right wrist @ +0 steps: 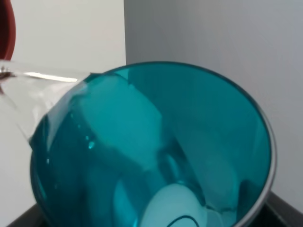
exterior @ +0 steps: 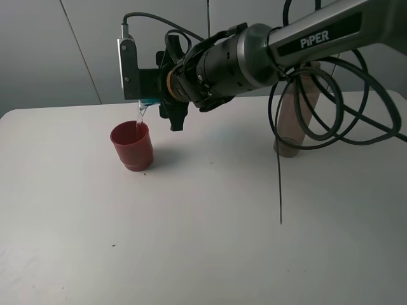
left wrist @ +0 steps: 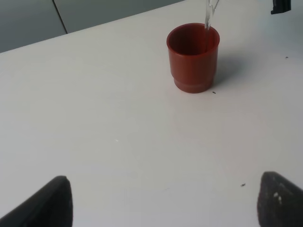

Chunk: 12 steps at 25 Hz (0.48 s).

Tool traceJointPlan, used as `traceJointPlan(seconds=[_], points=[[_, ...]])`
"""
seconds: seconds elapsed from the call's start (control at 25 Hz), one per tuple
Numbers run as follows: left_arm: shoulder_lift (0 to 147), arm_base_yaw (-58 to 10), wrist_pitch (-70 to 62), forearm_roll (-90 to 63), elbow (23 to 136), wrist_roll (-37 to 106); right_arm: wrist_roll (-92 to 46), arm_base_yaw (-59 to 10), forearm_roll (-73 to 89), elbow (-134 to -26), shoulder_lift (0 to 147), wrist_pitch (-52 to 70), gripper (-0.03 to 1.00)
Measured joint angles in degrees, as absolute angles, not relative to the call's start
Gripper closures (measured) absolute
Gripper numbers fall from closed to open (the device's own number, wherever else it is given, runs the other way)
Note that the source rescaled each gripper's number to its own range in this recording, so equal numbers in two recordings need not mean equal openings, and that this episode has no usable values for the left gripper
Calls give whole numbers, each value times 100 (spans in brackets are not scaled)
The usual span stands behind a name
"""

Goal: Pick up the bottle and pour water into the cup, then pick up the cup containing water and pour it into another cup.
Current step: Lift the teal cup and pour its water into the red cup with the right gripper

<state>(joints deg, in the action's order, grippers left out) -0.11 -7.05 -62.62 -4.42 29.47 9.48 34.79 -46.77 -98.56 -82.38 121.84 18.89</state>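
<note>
A: Two cups in play, w/ a thin stream of water [exterior: 139,116] between them. Where's the teal cup [right wrist: 151,146]?

B: Up off the worktop [exterior: 203,254], tipped well over. Its long axis runs close to level, mouth aimed toward the worktop's left edge and slightly down. In the high view only a sliver of teal shows below the wrist camera box.

A: Who's got it?

B: Right gripper [exterior: 152,95], reaching across from the right. Jaws pinched on the teal cup, narrow gap, not spread. Right wrist cam looks straight into the cup's mouth; pads show faintly thru the translucent wall.

A: And the red cup [exterior: 132,146]?

B: Upright on the worktop, left of center, nearer the back edge than the front. Long axis vertical, mouth up. Water drops from the teal rim into its mouth, close to the far side of the rim as seen from the left wrist cam.

A: Bottle [exterior: 296,108]?

B: Standing upright near the back right corner, well apart from both cups, partly behind the arm's looped cables [exterior: 331,108]. Neck hidden by the arm.

A: Left gripper [left wrist: 163,201]?

B: Only 2 dark fingertips [left wrist: 52,203] at the wrist cam's edge, spread wide, nothing between them, over bare worktop w/ the red cup ahead.
</note>
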Motion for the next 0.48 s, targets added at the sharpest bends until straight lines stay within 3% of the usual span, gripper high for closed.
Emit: traceJointPlan(seconds=[0.48], points=[[-11,-705,-6262,-442,2947,948,3232,-4677,-9892,-8336,12184,1889,81]])
